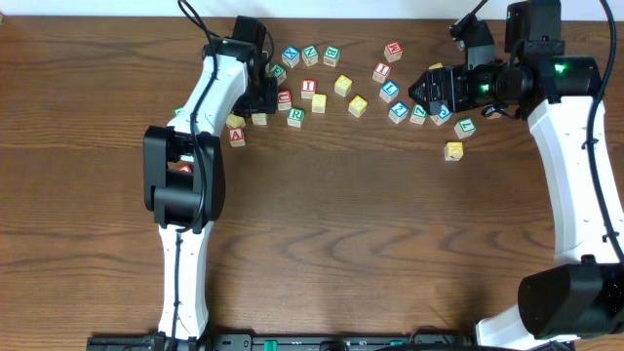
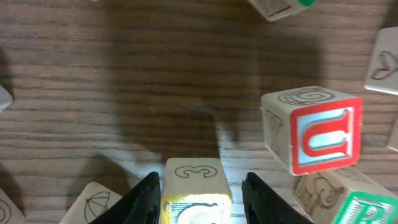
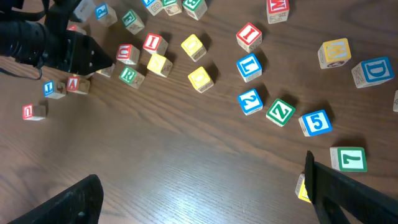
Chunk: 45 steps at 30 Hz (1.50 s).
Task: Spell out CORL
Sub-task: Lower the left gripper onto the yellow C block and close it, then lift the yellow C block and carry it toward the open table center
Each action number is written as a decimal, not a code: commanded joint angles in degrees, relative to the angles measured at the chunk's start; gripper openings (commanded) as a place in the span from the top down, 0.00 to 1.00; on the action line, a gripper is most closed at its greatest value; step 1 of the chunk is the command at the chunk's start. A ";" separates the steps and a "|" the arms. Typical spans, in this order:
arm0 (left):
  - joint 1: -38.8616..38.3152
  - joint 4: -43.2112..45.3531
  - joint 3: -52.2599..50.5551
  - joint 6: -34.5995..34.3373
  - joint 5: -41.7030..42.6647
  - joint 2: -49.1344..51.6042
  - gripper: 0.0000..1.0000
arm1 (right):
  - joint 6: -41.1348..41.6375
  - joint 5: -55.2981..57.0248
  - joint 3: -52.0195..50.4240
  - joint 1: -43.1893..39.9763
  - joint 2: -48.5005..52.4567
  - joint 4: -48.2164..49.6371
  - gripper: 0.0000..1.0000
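Cubes [image 1: 343,86] scattered across table's [image 1: 341,244] far half

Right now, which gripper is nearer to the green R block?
Left. The left gripper straddles a yellow block right beside the green R block; the right gripper is far away, near the green 7 block.

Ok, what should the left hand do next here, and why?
Probably close fully on the cube. In the left wrist view the left hand straddles a yellow-faced cube, one finger close against it and a thin gap at the other side, so it looks lined up but not yet gripped. Lift only after that.
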 commanded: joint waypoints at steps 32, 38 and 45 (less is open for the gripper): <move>-2.23 -0.79 -3.23 -4.52 -4.31 0.55 0.72 | -0.81 0.55 1.11 0.46 0.13 -1.05 0.01; -2.23 -2.73 -1.97 -4.50 -4.31 -0.22 0.71 | -0.81 0.55 1.11 0.46 0.13 -0.90 0.01; -2.23 -4.00 -2.01 -4.52 -4.28 -0.70 0.57 | -0.81 0.55 1.11 0.46 0.13 -0.87 0.01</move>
